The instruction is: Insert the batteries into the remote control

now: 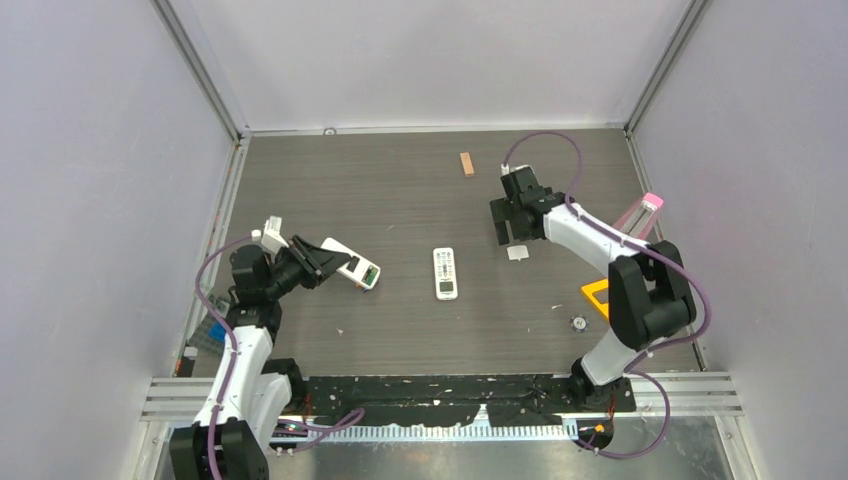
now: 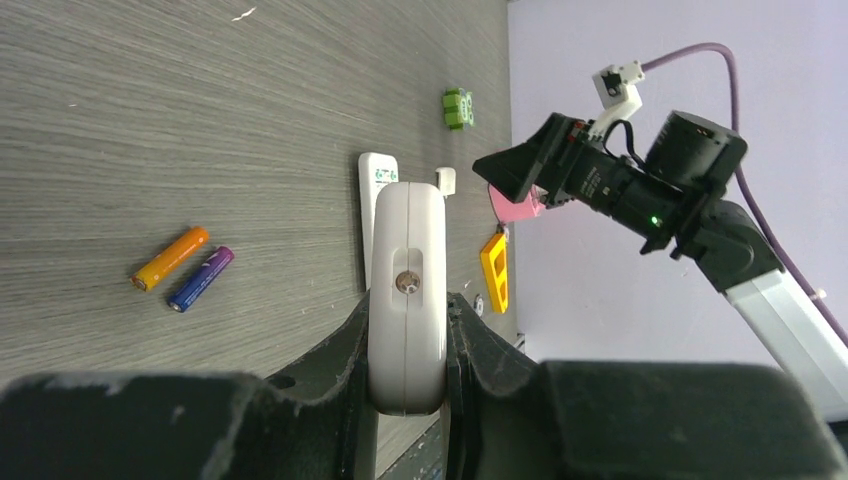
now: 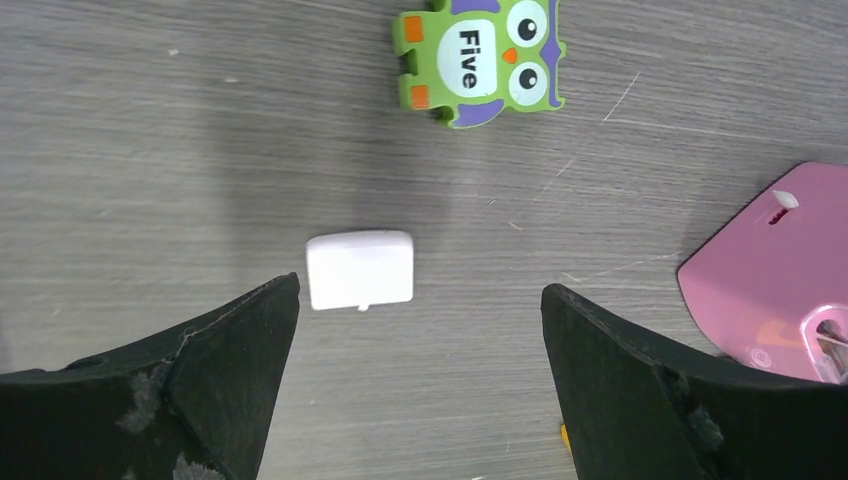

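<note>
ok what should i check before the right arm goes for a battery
1. left tool shut on the remote control: ok
2. right tool open and empty: ok
3. small white cover lying flat on the table, touching neither finger: ok
4. orange battery and purple battery lying free side by side on the table: ok
5. right tool near the batteries: not ok, it hovers over the cover and neither cell shows in its wrist view
6. battery bay of the remote control open and facing up: cannot tell
</note>
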### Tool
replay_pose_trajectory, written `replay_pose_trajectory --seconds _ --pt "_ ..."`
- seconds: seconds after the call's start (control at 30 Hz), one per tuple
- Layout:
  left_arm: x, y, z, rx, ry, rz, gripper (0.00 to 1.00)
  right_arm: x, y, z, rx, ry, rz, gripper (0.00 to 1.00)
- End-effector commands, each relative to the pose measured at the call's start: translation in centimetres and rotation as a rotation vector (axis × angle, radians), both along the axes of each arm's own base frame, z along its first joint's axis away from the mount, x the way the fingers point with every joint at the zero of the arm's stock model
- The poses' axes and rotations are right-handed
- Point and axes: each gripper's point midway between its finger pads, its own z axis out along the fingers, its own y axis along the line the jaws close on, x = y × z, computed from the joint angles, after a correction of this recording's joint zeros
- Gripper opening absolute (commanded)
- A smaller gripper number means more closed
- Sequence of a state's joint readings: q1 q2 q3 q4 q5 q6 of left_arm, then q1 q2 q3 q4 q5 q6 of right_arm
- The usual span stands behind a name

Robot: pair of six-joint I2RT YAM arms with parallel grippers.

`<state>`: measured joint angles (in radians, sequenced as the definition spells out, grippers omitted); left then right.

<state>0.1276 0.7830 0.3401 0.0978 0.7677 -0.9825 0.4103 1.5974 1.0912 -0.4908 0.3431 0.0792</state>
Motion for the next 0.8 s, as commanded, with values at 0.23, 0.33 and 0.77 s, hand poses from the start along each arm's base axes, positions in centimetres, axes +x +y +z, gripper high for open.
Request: replay_pose_trajectory --seconds 0.23,0.33,0.77 --pt "0.5 0.4 1.5 0.026 -0.056 0.006 0.0 1.5 -0.7 -2.7 0.001 0.105 -0.082 0.97" --pt "0.6 0.4 1.5 0.027 -0.056 0.008 0.0 1.1 -1.0 -4.1 0.004 0.143 -0.113 0.9" --pt "0.4 0.4 1.2 0.029 -0.052 0.006 0.0 -0.6 -1.2 -7.3 0.17 0.247 -0.192 0.66"
